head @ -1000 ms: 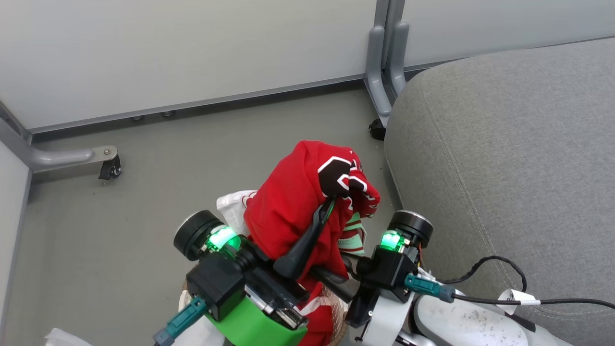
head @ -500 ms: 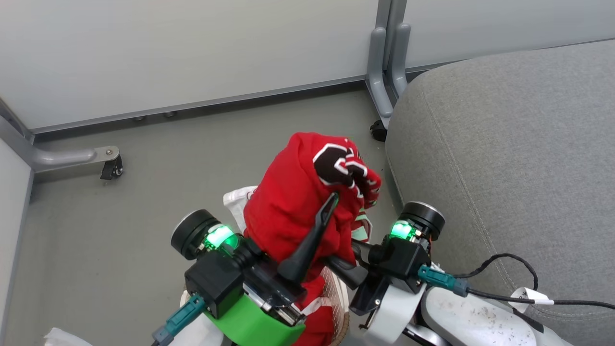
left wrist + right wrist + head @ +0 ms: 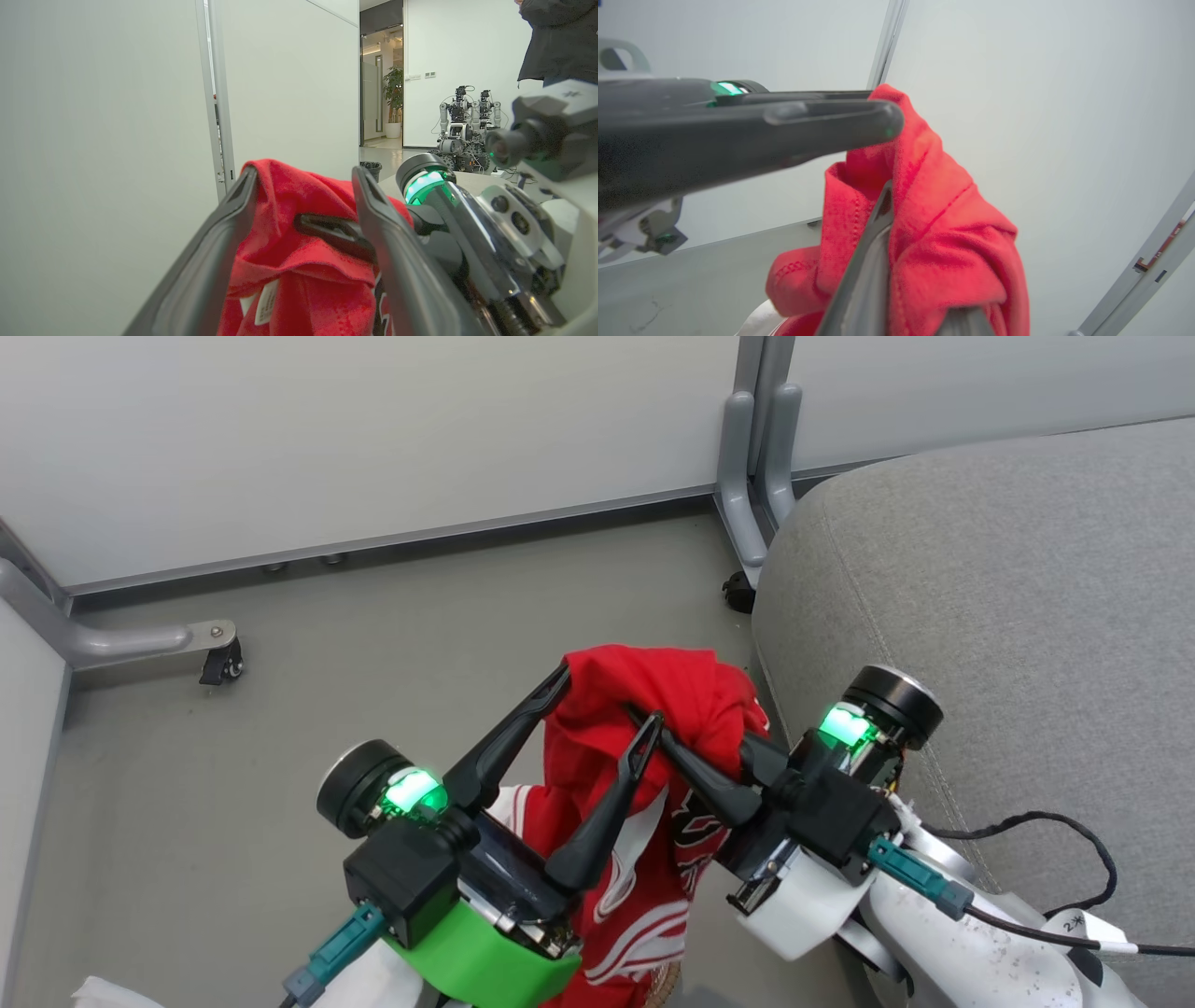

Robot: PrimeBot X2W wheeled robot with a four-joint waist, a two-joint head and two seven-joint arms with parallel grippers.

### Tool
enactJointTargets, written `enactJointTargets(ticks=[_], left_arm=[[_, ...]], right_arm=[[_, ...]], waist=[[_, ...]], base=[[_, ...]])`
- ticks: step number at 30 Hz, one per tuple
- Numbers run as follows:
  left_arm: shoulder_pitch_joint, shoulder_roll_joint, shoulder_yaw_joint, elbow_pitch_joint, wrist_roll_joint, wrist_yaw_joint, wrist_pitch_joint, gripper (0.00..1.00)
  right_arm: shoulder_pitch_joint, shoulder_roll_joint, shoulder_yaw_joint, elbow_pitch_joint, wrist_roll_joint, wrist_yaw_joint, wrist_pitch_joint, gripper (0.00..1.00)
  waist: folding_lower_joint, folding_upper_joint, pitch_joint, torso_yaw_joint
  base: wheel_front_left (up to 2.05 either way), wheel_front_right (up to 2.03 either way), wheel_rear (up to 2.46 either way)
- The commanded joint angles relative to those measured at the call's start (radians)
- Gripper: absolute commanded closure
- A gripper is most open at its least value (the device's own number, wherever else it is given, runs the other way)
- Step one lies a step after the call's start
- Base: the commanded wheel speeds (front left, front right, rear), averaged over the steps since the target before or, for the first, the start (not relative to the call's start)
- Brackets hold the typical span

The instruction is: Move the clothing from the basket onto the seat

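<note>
My right hand (image 3: 674, 735) pinches the limp, light clothing (image 3: 695, 686) mid-frame; my left hand (image 3: 607, 700) gapes wide. I judge bunched folds grip best.

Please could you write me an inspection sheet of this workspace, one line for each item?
surface: grey floor, no spills seen.
job's things: red clothing hangs bunched from the right gripper, beside the seat, not yet on it; basket mostly hidden below.
clutter: a white object at the floor's lower left, unclear what.
grippers: left gripper open, a finger on either side of the cloth; right gripper shut on the clothing.
cables: black cable loops from the right arm over the seat.
surroundings: pale partition walls, a caster foot; further off, other robots and a person.
</note>
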Motion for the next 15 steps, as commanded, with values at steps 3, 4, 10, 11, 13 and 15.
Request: enactJointTargets(ticks=[3, 4, 10, 11, 13, 15], left_arm=[[0.027, -0.003, 0.028, 0.002, 0.008, -0.004, -0.001, 0.0], [0.033, -0.003, 0.036, 0.003, 0.011, -0.004, -0.001, 0.0], [0.085, -0.007, 0.095, 0.028, 0.027, -0.004, -0.001, 0.0], [0.098, -0.013, 0.11, 0.033, 0.022, -0.004, -0.001, 0.0], [0.126, -0.026, 0.149, 0.038, 0.001, -0.004, -0.001, 0.0], [0.154, -0.029, 0.189, 0.05, 0.0, -0.004, -0.001, 0.0]], right_arm=[[0.027, 0.012, -0.058, -0.031, -0.049, -0.001, -0.003, 1.0], [0.031, 0.014, -0.073, -0.038, -0.059, -0.001, -0.003, 1.0], [0.069, 0.022, -0.165, -0.079, -0.111, -0.001, -0.003, 1.0], [0.075, 0.023, -0.181, -0.085, -0.118, -0.001, -0.003, 1.0], [0.091, 0.023, -0.213, -0.094, -0.129, -0.001, -0.003, 1.0], [0.109, 0.025, -0.252, -0.103, -0.141, -0.001, -0.003, 1.0]], waist=[[0.0, 0.0, -0.002, 0.003], [0.0, 0.0, -0.003, 0.004], [0.0, 0.0, -0.01, 0.018], [0.0, 0.0, -0.011, 0.021], [0.0, 0.0, -0.013, 0.027], [0.0, 0.0, -0.014, 0.036]], base=[[0.0, 0.0, 0.0], [0.0, 0.0, 0.0], [0.0, 0.0, 0.0], [0.0, 0.0, 0.0], [0.0, 0.0, 0.0], [0.0, 0.0, 0.0]])
